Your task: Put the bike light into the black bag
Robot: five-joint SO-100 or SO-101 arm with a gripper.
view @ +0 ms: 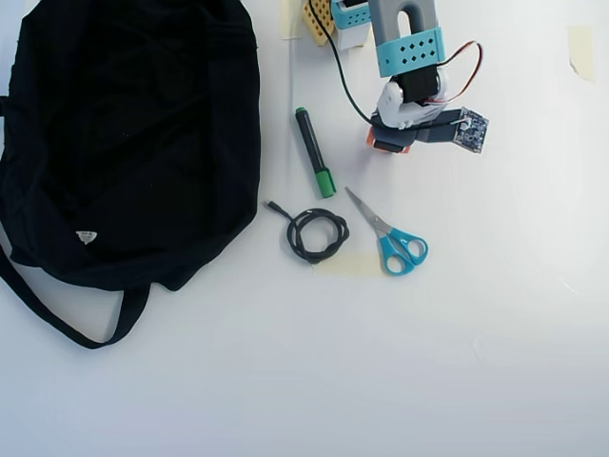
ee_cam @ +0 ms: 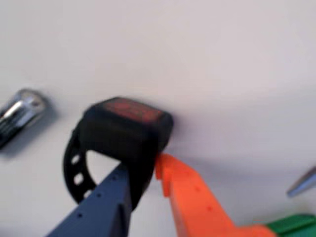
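Wrist view: pincer (ee_cam: 145, 180) closed on the light (ee_cam: 126, 131), slate finger (ee_cam: 101, 205) on one side and orange finger (ee_cam: 195, 202) on the other, both pressed against the strap beside the chunky head. Red lens faces up. The holed strap loops out to the left of the head in this view. Whether the light sits on the white counter (ee_cam: 222, 59) or is just clear of it, I cannot tell. A silver-tipped cylinder (ee_cam: 19, 114) lies left of the light, apart from it.

Overhead view: the arm (view: 411, 71) covers the light. The bag (view: 133, 133) lies well left of the arm, slumped flat, strap trailing below it. Between bag and arm: a green marker (view: 313, 152). Below the marker, a coiled cable (view: 316, 235) and blue-handled scissors (view: 390, 235).
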